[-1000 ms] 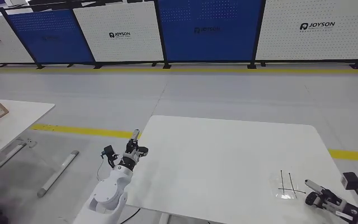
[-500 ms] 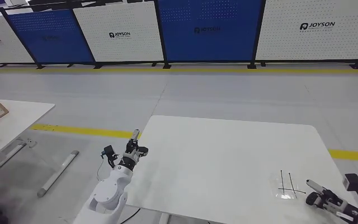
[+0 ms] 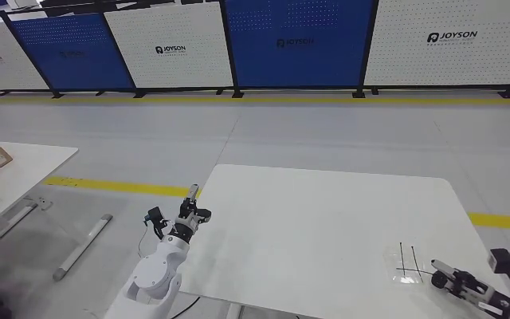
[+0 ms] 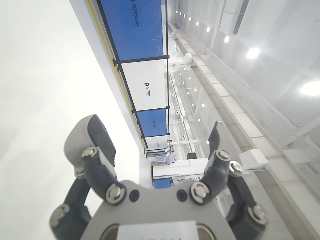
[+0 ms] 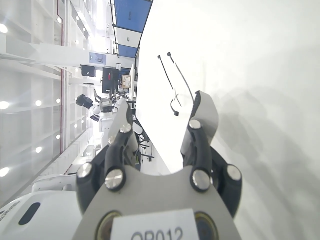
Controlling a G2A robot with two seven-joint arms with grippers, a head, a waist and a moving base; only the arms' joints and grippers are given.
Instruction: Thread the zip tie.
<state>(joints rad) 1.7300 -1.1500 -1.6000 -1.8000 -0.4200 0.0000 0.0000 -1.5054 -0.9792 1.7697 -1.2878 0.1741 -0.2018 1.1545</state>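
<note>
Zip ties (image 5: 165, 72): thin black plastic strips with small square heads, flat near the right near corner of the table (image 3: 319, 215); two straight, one curled.
Table: smooth, white, rounded corners.
Right gripper (image 5: 162, 101): low, just beside the ties, partly open and closing, holding nothing.
Left gripper (image 4: 157, 128): at the left edge, ribbed black pads wide apart, empty.
Hidden: one tie's tail, behind my right finger.

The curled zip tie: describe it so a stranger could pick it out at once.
On the white table, go to the near right corner, just ahead of the right arm's open jaws. Two straight ties lie there side by side, and the curled zip tie sits at their near ends. It alone bends into a hook, with its head pointing back toward the jaws.
</note>
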